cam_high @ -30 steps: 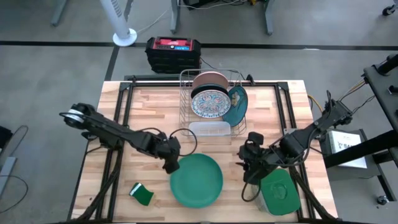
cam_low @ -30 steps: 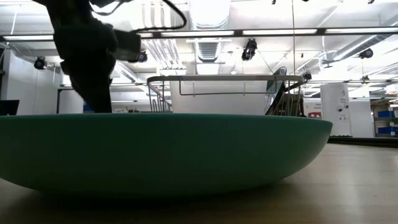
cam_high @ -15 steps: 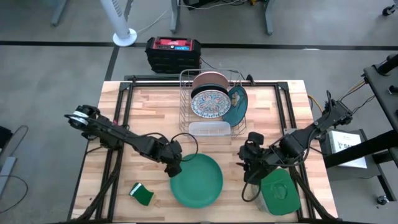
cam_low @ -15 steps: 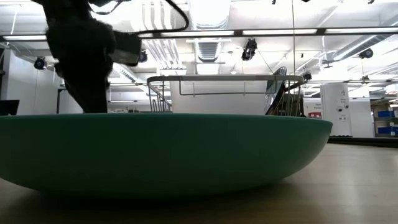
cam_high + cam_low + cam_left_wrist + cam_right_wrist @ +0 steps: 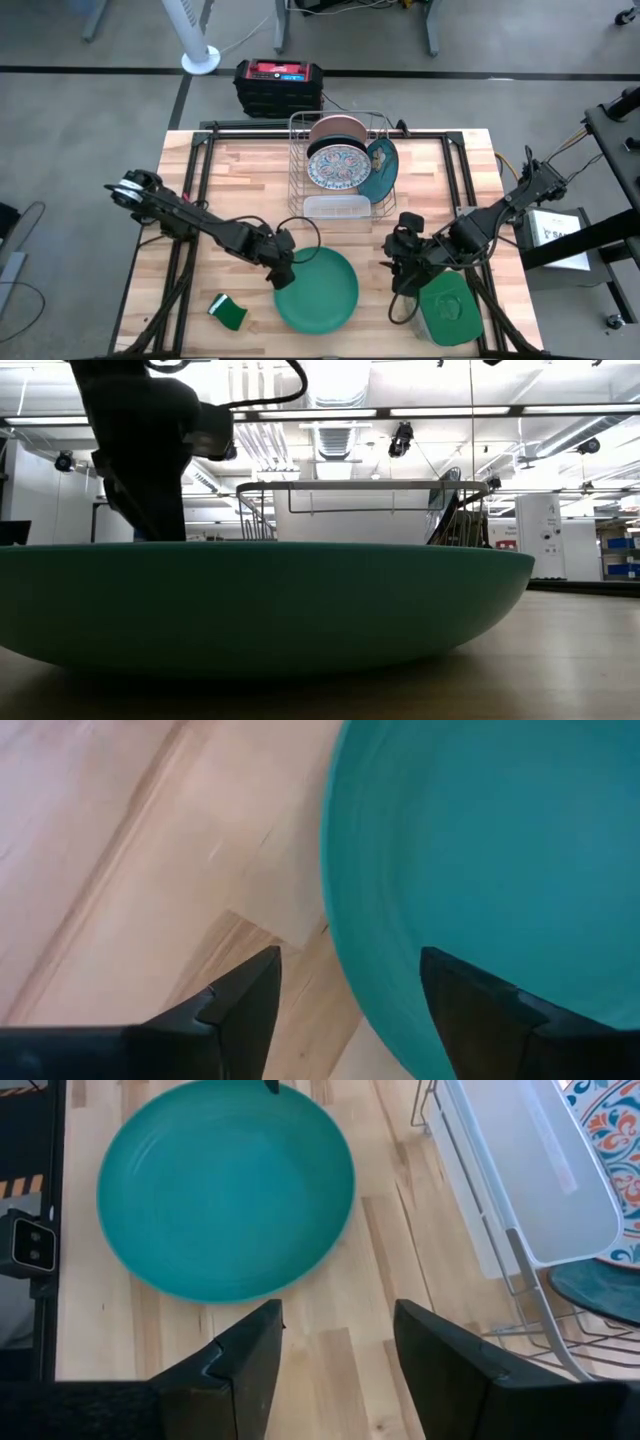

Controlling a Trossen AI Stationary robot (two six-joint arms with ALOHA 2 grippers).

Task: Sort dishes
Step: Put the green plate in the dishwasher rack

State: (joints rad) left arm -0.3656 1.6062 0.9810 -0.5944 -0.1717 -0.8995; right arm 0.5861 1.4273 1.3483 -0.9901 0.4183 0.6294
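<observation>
**Pincers at the green plate's rim**

Fingers of the left pincer stood apart, straddling the left rim of the bright teal-green plate, which lay flat on the desk at its near middle. In the left wrist view one finger sat outside the rim and the other over the plate's inner slope, nothing yet clamped. The right pincer hovered just right of the plate, its fingers also apart and empty, beside the green-lidded container. To do the grab well, it seemed wise to slide the outer finger under the lip before closing, since a flat plate gives little edge. Farther off, the wire rack already held the salmon-pink plate, the ornamented white plate and the dark teal plate upright.
</observation>
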